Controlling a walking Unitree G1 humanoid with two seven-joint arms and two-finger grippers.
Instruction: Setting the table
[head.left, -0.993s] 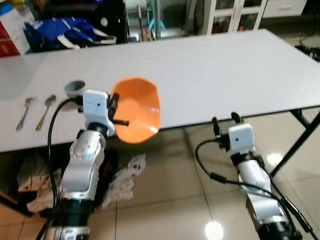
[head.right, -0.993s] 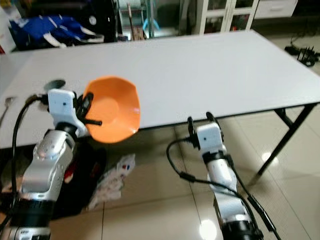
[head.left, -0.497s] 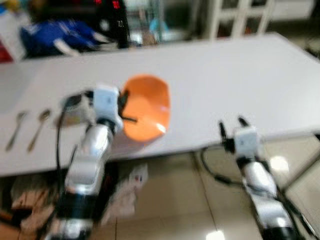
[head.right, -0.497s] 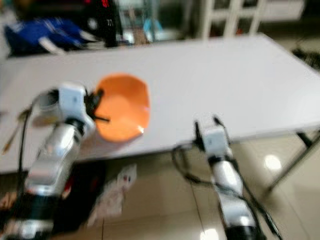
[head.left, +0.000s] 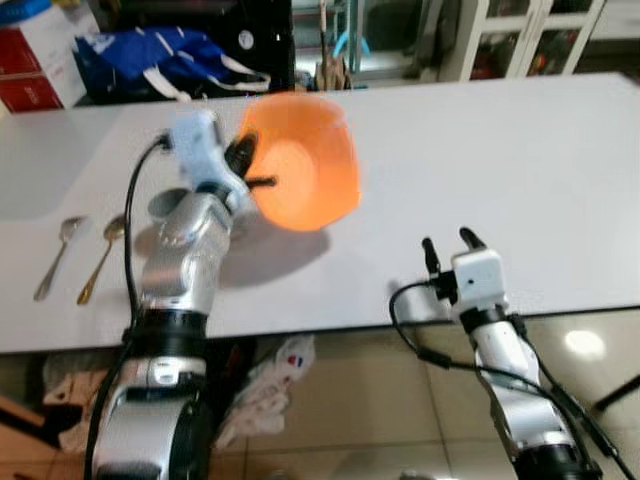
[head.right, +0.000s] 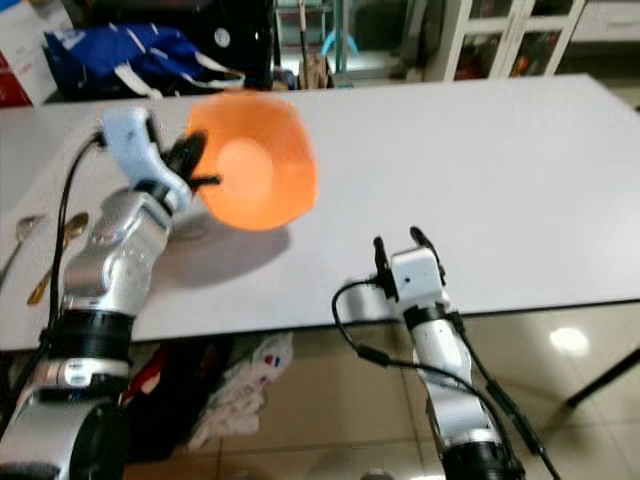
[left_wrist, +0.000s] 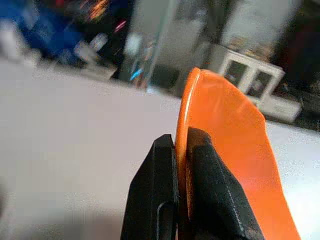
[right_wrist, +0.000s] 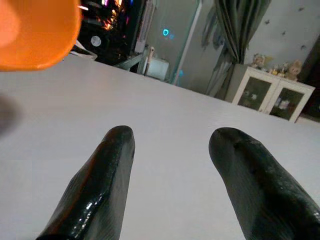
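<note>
Bright, even room light. The bowl (head.left: 300, 160) is motion-blurred and casts a soft shadow on the white surface (head.left: 480, 150). Lamp glare spots the floor (head.left: 585, 343). The left wrist view's background is blurred.

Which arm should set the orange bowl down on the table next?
Left. The left gripper is shut on the orange bowl's rim and holds it above the white table. The right gripper is open, holding nothing, at the near edge.

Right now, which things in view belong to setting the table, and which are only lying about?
For the job:
- orange bowl, held by the left gripper
- two spoons on the white table

Lying about:
- blue bag behind the table
- red and white box
- crumpled cloth on the floor
</note>
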